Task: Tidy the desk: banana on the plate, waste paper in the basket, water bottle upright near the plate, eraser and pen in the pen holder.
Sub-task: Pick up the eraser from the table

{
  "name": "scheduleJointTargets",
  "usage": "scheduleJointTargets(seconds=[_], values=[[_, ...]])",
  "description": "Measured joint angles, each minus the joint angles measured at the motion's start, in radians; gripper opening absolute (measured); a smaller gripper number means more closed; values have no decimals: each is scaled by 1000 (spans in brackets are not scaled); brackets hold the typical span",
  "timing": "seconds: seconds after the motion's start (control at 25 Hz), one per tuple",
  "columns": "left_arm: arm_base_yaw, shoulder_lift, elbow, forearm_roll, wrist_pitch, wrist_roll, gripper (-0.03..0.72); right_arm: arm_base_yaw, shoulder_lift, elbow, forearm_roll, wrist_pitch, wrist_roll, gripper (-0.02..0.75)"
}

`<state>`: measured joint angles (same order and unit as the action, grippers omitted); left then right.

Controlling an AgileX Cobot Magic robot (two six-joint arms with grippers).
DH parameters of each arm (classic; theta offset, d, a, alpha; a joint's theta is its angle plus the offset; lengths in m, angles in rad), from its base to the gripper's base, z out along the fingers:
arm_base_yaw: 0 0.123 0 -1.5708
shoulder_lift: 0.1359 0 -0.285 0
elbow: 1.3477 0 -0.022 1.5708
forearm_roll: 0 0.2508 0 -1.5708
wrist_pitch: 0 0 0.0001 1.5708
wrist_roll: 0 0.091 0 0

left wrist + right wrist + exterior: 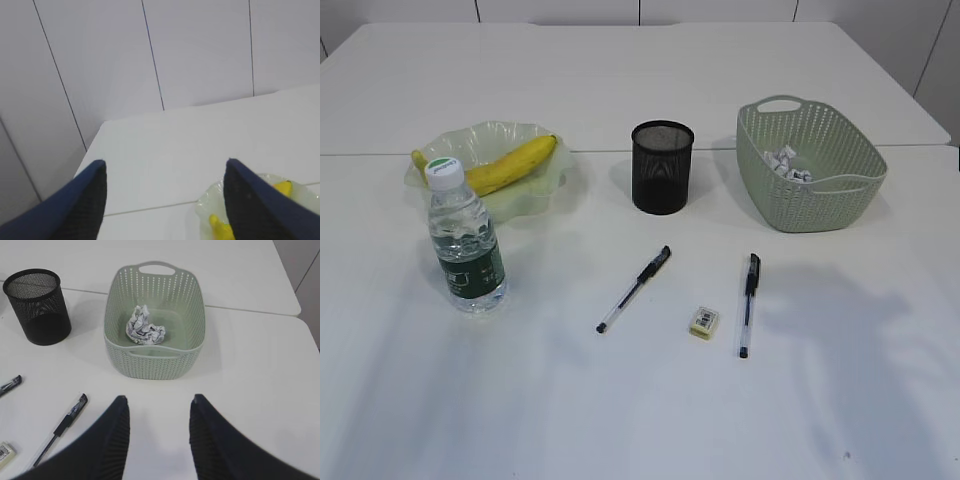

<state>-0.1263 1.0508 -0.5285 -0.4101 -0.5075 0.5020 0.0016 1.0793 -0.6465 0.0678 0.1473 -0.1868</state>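
Pen (60, 428) left of right jaws, eraser (6, 452) farther left.

white table (620, 420), plate (535, 190), water bottle (466, 240), pen holder (662, 167), basket (810, 165), two pens (634, 289), eraser (704, 322)

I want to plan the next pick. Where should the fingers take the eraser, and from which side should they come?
Come straight down from above on the eraser. It lies flat on the table, a low small block, so only its side faces can be pinched. Close across its shorter width. The right pen lies close beside it, so probably keep the fingers narrow on that side.
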Motion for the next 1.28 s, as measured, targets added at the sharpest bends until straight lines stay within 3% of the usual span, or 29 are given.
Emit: scheduleJointTargets(seconds=[0.24,0.56,0.84,1.28], values=[[16,-9,2,8,26,58,515,0,-1,0,0,24,-2,302],[16,-28,2,6,26,66,405,0,-1,0,0,53,-2,302],[16,-29,2,-8,26,-32,395,0,-1,0,2,53,-2,302],[16,-29,2,-31,79,-72,394,0,-1,0,18,74,0,302]])
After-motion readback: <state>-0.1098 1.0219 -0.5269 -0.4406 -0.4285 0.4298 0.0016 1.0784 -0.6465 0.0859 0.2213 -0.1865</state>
